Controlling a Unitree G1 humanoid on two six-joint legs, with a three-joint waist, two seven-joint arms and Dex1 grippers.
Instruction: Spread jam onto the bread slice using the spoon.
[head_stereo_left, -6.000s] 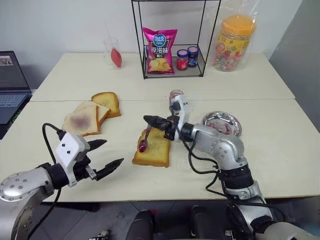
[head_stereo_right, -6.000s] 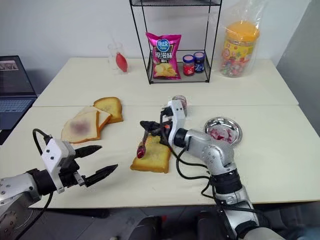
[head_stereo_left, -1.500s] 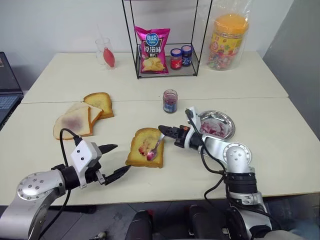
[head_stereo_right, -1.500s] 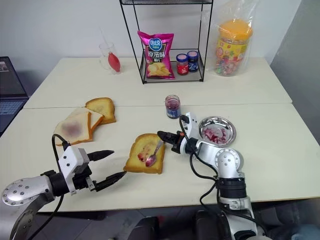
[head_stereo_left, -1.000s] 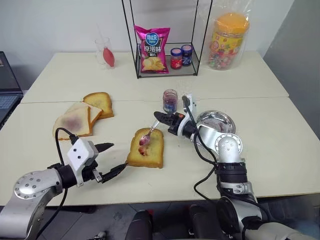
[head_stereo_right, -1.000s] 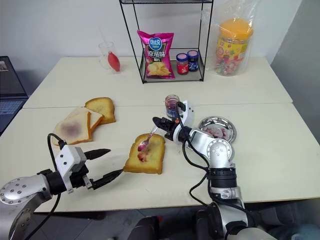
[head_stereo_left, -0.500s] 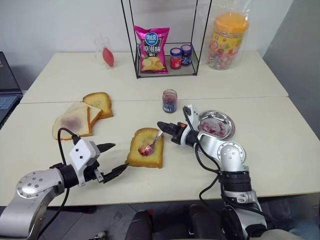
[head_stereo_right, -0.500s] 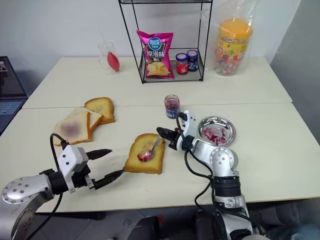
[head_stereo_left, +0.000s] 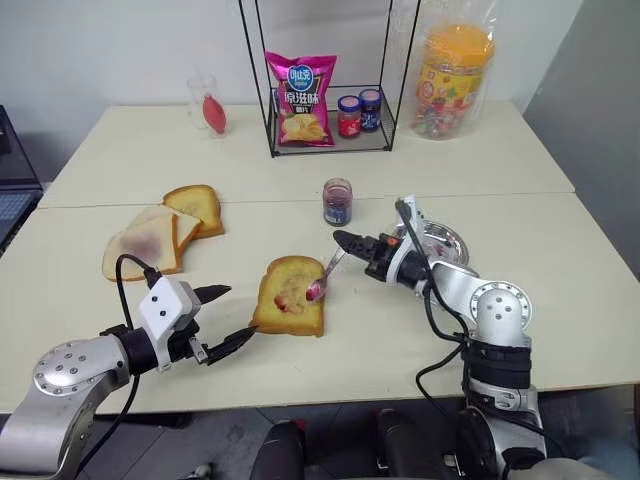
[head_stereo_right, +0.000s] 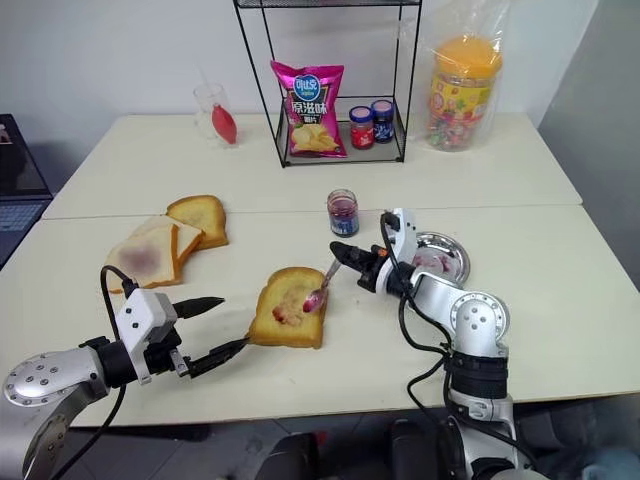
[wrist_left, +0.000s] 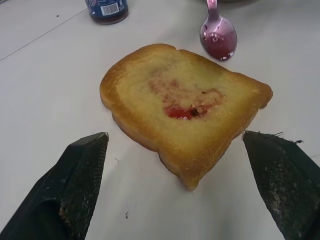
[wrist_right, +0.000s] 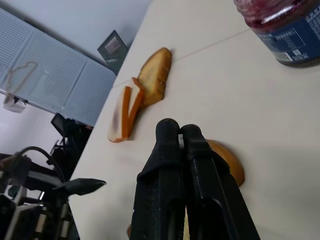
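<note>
Bread slice (head_stereo_left: 288, 298) flat, jam (wrist_left: 186, 111) smeared centrally (spoon (head_stereo_left: 322, 282) above edge).

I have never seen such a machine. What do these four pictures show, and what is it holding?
It is a two-armed robot. Two pictures look down from its head; two come from cameras on its wrists. On the table lies a bread slice with a little jam on it. The right claw is shut on a spoon, its bowl at the slice's edge. The left claw waits open near the slice, holding nothing. More bread, a jam jar and a steel plate lie around.
</note>
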